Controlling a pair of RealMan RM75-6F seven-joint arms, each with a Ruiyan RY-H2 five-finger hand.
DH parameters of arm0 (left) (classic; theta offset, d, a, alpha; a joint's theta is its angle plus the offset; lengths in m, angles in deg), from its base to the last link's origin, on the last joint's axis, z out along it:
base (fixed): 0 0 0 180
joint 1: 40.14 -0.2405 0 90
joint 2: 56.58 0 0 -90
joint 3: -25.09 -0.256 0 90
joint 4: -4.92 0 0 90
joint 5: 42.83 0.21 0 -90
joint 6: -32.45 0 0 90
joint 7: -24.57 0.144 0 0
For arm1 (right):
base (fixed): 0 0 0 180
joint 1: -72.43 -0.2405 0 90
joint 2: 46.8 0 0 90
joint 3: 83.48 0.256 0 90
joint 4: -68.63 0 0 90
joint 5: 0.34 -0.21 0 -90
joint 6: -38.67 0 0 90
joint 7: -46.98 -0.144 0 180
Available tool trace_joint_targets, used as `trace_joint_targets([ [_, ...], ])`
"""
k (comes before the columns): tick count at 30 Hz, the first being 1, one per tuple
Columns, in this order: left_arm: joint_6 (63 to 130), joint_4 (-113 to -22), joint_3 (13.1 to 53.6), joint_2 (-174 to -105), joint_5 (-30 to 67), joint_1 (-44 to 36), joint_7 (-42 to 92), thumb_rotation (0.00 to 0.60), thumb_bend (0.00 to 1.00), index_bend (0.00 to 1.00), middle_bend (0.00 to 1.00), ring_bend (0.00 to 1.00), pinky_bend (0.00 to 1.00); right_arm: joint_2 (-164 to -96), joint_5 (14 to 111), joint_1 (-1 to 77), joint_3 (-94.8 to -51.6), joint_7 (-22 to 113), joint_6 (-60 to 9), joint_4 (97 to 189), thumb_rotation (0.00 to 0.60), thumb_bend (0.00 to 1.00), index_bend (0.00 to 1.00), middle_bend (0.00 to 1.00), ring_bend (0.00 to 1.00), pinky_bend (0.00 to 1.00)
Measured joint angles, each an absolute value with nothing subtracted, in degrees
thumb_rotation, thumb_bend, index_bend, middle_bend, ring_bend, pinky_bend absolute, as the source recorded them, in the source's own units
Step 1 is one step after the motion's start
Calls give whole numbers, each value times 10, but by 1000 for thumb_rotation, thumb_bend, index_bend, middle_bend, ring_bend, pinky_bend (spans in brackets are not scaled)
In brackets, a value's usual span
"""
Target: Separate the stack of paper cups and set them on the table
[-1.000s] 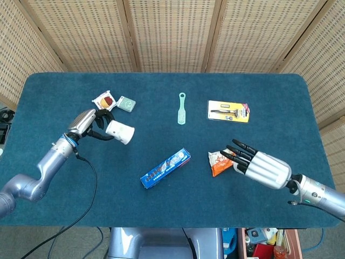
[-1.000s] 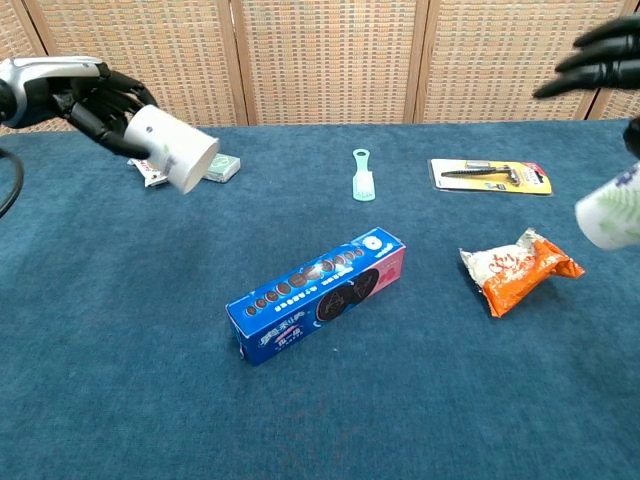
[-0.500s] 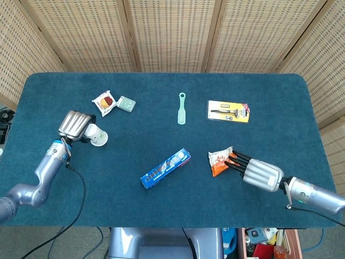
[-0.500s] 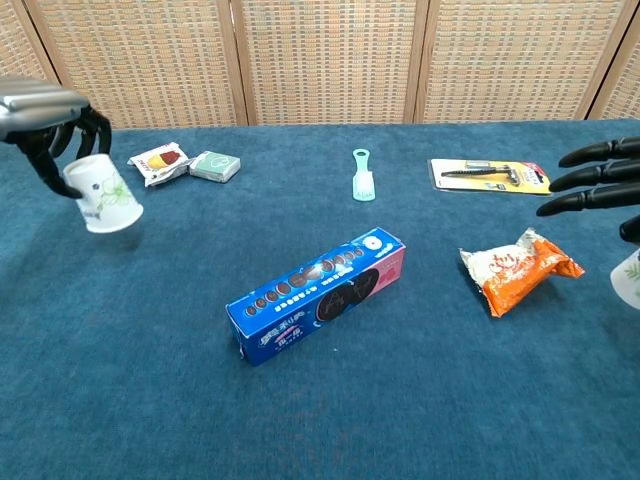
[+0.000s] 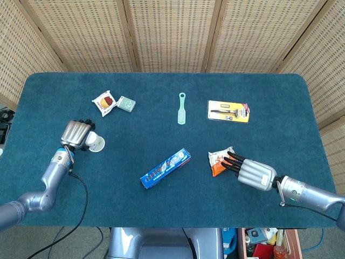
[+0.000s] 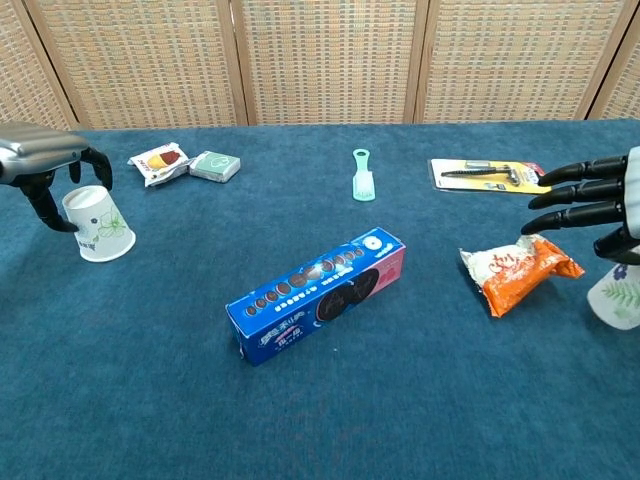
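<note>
One white paper cup (image 6: 97,223) with a green leaf print stands rim-down on the blue table (image 6: 320,420) at the left. My left hand (image 6: 45,170) grips its upper part, fingers curled on both sides; from above the hand (image 5: 75,133) lies just left of the cup (image 5: 97,143). A second paper cup (image 6: 618,300) is at the right edge, low by the table, held under my right hand (image 6: 598,205) by the thumb, the other fingers stretched out. In the head view the right hand (image 5: 252,172) hides that cup.
An orange snack packet (image 6: 518,268) lies right beside the right hand's fingertips. A blue biscuit box (image 6: 318,297) lies mid-table. At the back are a teal brush (image 6: 362,174), a carded razor (image 6: 490,176), a small green packet (image 6: 214,166) and a sweet wrapper (image 6: 158,161).
The left hand swung its cup from pointing sideways to rim-down and lowered it onto the table. The right hand came down and nearer with its cup, ending beside the snack packet.
</note>
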State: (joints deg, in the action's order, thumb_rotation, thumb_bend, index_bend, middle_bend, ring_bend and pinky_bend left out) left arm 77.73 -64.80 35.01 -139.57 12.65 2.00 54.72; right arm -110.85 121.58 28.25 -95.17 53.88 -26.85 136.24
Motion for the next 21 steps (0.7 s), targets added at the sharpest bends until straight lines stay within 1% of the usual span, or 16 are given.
trace_joint_targets([
  [1,777,-650,350,-1395,124,20,546,600,258,0,0,88,260,-1110,1213,283,-951,540,-269,1362,600,33,188,82,63,98],
  [3,776,-659,350,-1391,120,21,541,600,258,0,0,78,248,-1113,1205,286,-947,544,-270,1361,600,2,151,66,53,92],
  [7,785,-682,355,-1376,119,20,527,600,258,0,0,71,235,-1116,1189,293,-937,551,-282,1363,600,0,125,53,44,78],
  [11,797,-712,361,-1354,117,16,511,600,257,0,0,43,215,-1117,1170,304,-925,555,-301,1371,600,0,107,41,37,68],
  [13,805,-735,366,-1338,116,12,502,600,257,0,0,20,191,-1114,1161,311,-919,556,-313,1379,600,0,77,19,17,47],
  [15,814,-761,369,-1319,114,7,491,600,256,0,0,1,127,-1108,1143,322,-911,559,-325,1392,600,0,37,3,2,24],
  [18,830,-799,374,-1290,113,-4,476,600,234,0,0,0,20,-1099,1107,343,-898,561,-341,1419,600,0,0,0,0,1],
  [21,858,-834,375,-1261,115,-21,463,600,195,0,0,0,0,-1090,1055,375,-884,557,-365,1451,600,0,0,0,0,0],
])
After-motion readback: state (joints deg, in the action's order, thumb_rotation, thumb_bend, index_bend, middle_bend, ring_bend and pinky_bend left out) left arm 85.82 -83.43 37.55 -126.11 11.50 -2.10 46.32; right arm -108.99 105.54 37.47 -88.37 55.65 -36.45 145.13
